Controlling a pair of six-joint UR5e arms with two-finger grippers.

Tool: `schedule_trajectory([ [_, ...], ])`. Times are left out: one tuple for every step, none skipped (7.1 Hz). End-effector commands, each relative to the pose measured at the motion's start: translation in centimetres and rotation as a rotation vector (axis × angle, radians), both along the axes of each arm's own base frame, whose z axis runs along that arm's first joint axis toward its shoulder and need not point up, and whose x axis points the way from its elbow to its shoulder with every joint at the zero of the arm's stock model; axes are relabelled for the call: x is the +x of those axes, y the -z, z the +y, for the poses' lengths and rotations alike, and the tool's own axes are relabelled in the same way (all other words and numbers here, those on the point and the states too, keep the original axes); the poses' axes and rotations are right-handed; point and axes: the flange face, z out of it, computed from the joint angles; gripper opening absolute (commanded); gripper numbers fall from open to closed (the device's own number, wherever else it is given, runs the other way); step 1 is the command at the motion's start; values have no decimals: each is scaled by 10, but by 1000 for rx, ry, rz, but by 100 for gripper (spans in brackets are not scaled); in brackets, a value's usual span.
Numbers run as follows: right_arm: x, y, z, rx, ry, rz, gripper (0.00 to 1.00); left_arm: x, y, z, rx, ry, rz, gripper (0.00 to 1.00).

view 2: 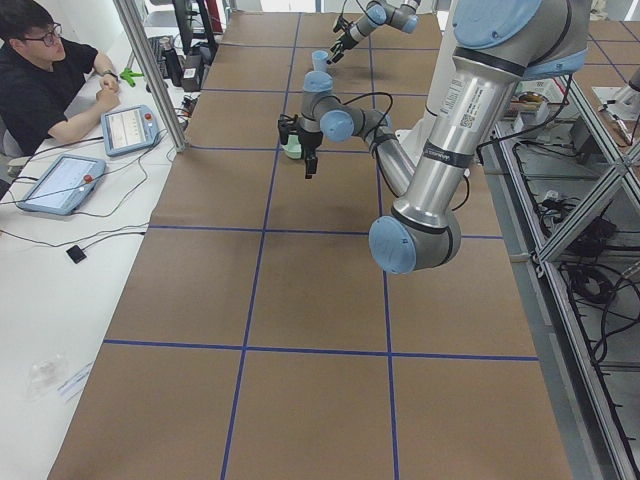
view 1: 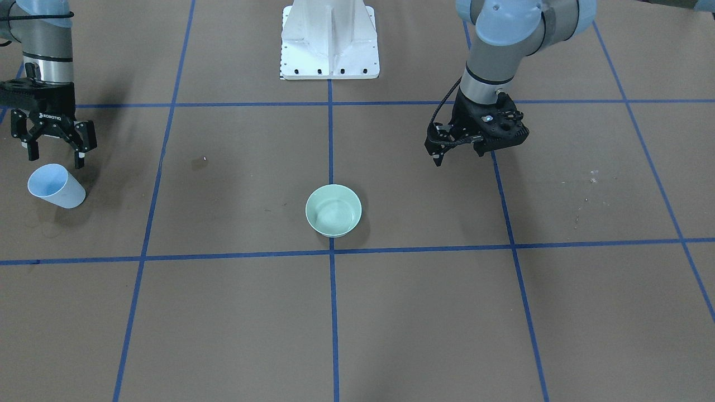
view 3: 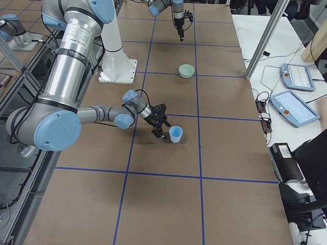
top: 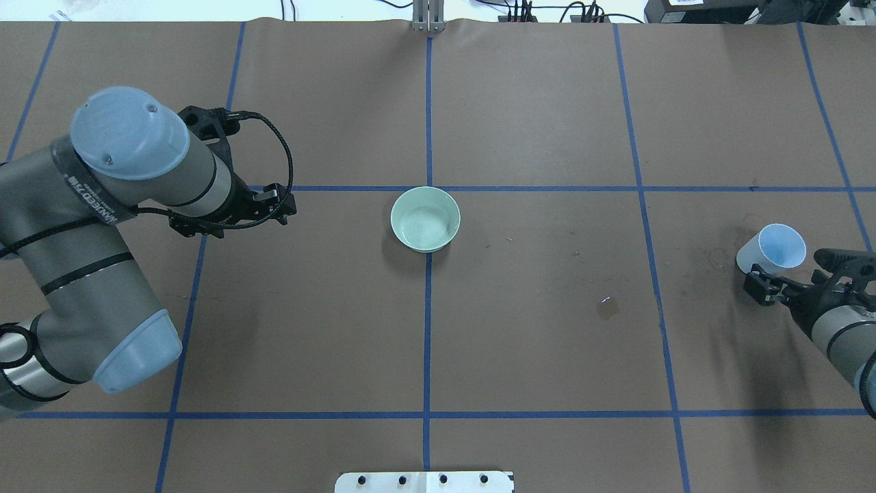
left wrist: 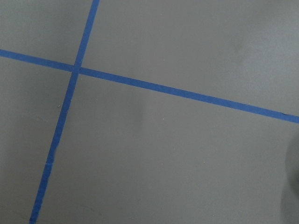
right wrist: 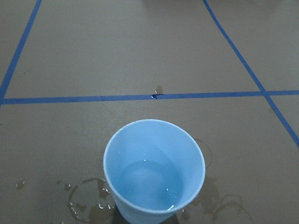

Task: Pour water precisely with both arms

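A pale blue cup [right wrist: 154, 140] stands upright at the table's right end with clear water [right wrist: 149, 179] pooled in its bottom. My right gripper [view 1: 54, 156] hangs open just behind the cup [view 1: 56, 187], its fingers apart and holding nothing; the overhead view shows this gripper [top: 787, 274] beside the cup [top: 773, 248]. A mint-green bowl [view 1: 329, 229] sits near the table's middle on a tape line. My left gripper [view 1: 458, 155] hovers tilted above the bare table, well to the side of the bowl [top: 393, 219], with its fingers apart and nothing in them.
Small wet rings and drops [right wrist: 88, 205] lie on the brown paper around the cup. A damp spot [top: 607, 306] sits between bowl and cup. The white pedestal [view 1: 329, 39] stands at the robot's side. A seated person [view 2: 50, 70] with tablets [view 2: 130, 125] is across the table.
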Motion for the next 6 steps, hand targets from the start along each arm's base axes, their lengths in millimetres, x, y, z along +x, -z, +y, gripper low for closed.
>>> schedule_trajectory([
  [-6,-9,-5,34,-28,29,99,5,-7,-2,-8,-3,-12,100],
  [-8,-16,-5,54,-13,70,99,5,-7,-3,-8,-2,-12,100],
  [-9,-18,-7,66,-24,80,99,6,-10,-4,-12,0,-17,100],
  [-13,-17,-10,75,-31,79,99,6,-11,-6,-8,7,-24,100],
  [-18,-17,-12,78,-32,76,99,7,-13,-7,-8,10,-28,100],
  [-28,-18,-15,81,-33,73,99,8,-14,-7,-10,8,-31,100],
])
